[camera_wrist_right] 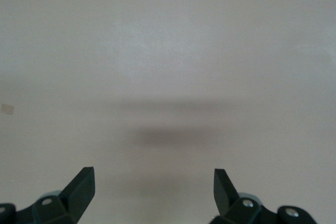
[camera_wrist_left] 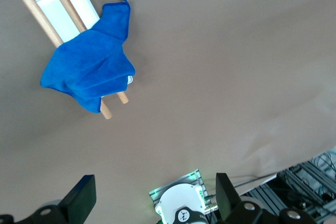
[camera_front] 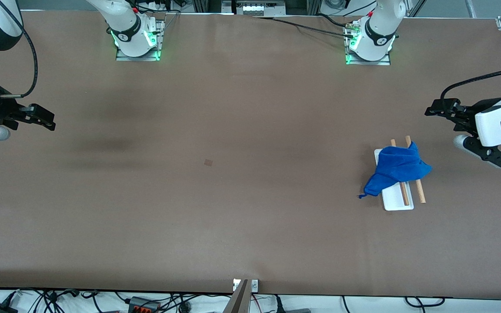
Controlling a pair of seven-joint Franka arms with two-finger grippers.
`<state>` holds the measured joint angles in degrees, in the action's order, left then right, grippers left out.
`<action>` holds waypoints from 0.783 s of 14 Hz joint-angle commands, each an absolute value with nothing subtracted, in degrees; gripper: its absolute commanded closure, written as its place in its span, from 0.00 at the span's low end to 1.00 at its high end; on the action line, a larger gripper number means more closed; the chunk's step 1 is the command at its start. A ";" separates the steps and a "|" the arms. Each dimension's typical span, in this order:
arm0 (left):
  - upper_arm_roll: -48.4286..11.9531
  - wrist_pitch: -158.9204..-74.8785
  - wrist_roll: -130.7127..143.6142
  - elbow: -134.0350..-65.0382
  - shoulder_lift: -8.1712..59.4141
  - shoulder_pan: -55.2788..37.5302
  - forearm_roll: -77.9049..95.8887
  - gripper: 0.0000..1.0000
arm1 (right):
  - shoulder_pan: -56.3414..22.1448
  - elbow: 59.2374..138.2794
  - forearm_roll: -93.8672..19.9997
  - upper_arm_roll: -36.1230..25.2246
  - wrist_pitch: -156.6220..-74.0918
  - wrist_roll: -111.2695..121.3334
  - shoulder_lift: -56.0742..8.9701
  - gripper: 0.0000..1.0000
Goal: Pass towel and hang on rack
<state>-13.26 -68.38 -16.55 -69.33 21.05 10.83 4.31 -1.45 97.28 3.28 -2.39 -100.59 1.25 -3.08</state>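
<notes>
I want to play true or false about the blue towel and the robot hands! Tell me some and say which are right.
1. The towel is draped over the rack. True.
2. The left gripper is holding the towel. False: it is open, empty and up in the air, away from the towel.
3. The right gripper is open and holds nothing. True.
4. The towel covers the whole rack. False: the rod ends and part of the white base nearer the front camera show.
5. The rack stands toward the right arm's end of the table. False: it stands toward the left arm's end.
</notes>
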 commanded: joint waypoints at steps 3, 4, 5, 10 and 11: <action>-5.28 -81.01 -3.27 -83.65 9.15 5.01 1.33 0.00 | -1.32 97.30 3.16 -2.20 -100.63 1.14 -2.11 0.00; -4.93 -83.56 -2.82 -85.93 7.49 4.66 -0.33 0.00 | -1.32 97.29 3.16 -2.20 -100.63 1.14 -2.11 0.00; -4.14 -86.63 -3.07 -89.35 5.03 4.66 -0.70 0.00 | -1.23 97.29 3.08 -2.28 -100.46 1.14 -2.11 0.00; -3.69 -93.08 -2.28 -97.56 -1.41 3.69 -0.97 0.00 | -1.23 97.21 1.05 -2.55 -100.29 1.23 -1.85 0.00; -3.69 -93.16 -2.11 -97.47 -1.32 3.60 -0.71 0.00 | -1.32 97.29 1.40 -2.37 -100.20 1.40 -1.58 0.00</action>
